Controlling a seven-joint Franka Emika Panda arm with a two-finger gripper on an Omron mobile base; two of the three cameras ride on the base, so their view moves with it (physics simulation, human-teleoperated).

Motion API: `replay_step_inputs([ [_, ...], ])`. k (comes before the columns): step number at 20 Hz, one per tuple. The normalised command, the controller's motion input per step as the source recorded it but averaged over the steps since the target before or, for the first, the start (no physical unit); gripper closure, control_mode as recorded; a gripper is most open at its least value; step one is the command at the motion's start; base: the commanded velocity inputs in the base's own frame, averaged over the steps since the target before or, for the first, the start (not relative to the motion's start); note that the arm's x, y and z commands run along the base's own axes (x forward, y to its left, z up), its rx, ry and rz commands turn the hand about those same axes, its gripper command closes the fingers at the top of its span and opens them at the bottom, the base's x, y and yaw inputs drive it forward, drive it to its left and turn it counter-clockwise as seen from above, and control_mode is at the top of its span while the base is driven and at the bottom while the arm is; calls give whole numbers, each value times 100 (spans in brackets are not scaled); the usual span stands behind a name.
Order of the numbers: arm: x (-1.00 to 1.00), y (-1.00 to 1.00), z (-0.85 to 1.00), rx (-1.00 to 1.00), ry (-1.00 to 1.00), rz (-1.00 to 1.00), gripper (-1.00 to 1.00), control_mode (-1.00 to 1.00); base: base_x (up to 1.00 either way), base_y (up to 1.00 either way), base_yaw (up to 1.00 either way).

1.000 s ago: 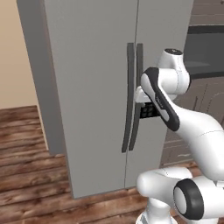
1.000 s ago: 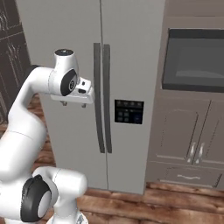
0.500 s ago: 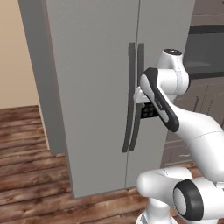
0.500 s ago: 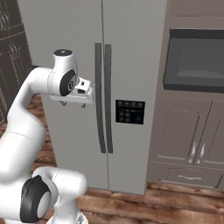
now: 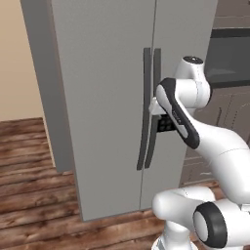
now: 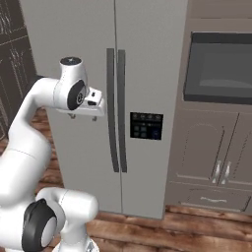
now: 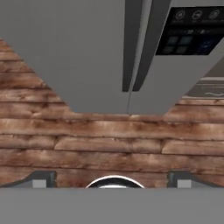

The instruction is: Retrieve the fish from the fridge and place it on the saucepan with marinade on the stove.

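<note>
Nothing is shifting much since a second ago: the arm is holding nearly the same raised pose in front of the fridge (image 5: 112,97), though in the right base view the whole scene is sitting a touch further toward 3 o'clock than before, which reads as the camera moving and not the things.

Both doors of the fridge are standing shut, so whatever is lying on its shelves is hidden. Its two long dark handles (image 6: 115,108) are running down the middle seam side by side, and the dark control panel (image 6: 146,126) is sitting on the right door, at about 4 o'clock from the handles' middle in the right base view.

In the right base view the gripper (image 6: 81,117) is hanging at the end of the raised wrist, pointing downward, just beside the left handle at its 9 o'clock and apart from it. In the hand view its two tips are standing wide apart at 7 and 5 o'clock, nothing between them, spread over the wooden floor (image 7: 109,144), with the lower ends of the handles toward 12 o'clock.

At 3 o'clock from the fridge, the dark built-in oven (image 6: 219,69) is sitting above grey cabinet doors (image 6: 206,147).
</note>
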Motion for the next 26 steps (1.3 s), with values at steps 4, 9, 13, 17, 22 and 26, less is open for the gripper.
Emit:
replay_step_inputs([
  [4,19,0,-41,0,-32,1,-100,-100,0,0,0],
  [9,14,0,-34,0,-41,0,-100,-100,0,0,0],
  [13,22,0,-25,0,-41,0,-100,-100,0,0,0],
  [17,15,-7,-14,0,-37,0,-100,-100,0,0,0],
  [22,0,0,-15,0,-32,0,-100,-100,0,0,0],
  [26,0,-2,-2,0,-29,0,-100,-100,0,0,0],
])
